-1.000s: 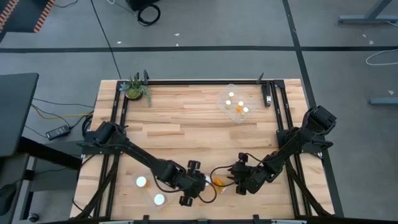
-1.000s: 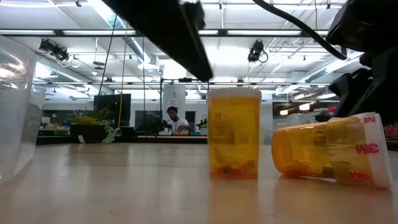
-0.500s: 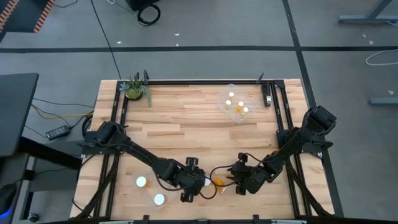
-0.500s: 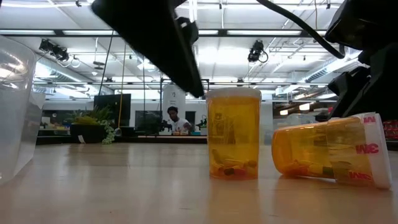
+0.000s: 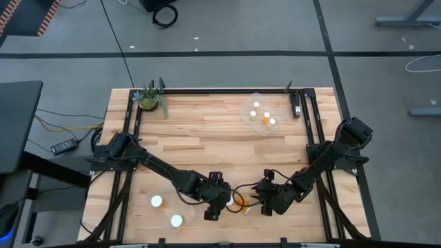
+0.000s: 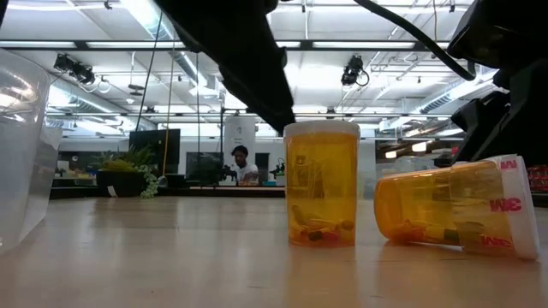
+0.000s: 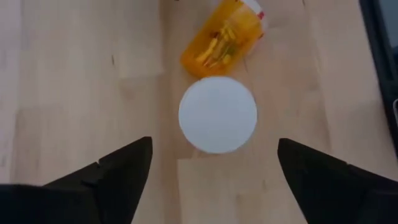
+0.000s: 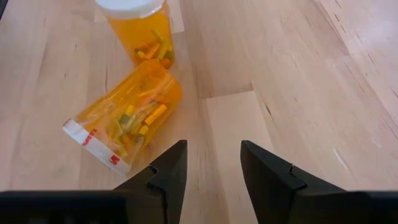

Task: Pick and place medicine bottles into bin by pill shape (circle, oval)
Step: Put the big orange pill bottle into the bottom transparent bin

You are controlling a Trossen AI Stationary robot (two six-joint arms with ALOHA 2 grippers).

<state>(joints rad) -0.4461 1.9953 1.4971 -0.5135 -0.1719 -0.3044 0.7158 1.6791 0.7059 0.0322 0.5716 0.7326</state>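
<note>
An upright orange medicine bottle [image 6: 321,184] with a white cap [image 7: 217,114] stands on the table near its front edge. A second orange bottle [image 8: 134,115] lies on its side right beside it, and it also shows in the low view [image 6: 454,205]. My left gripper [image 7: 214,168] is open above the upright bottle, a finger on either side, touching nothing; it shows in the high view [image 5: 215,198]. My right gripper [image 8: 213,168] is open and empty just to the right of the lying bottle [image 5: 240,201].
A clear bin [image 5: 167,212] at the near left holds two white-capped bottles; its wall shows in the low view [image 6: 21,145]. Another clear bin [image 5: 262,116] at the far right holds several bottles. A small plant [image 5: 149,98] stands at the far left corner.
My left gripper has shifted a little toward the table's right edge, closer over the upright bottle. Both bottles have stayed where they were.
</note>
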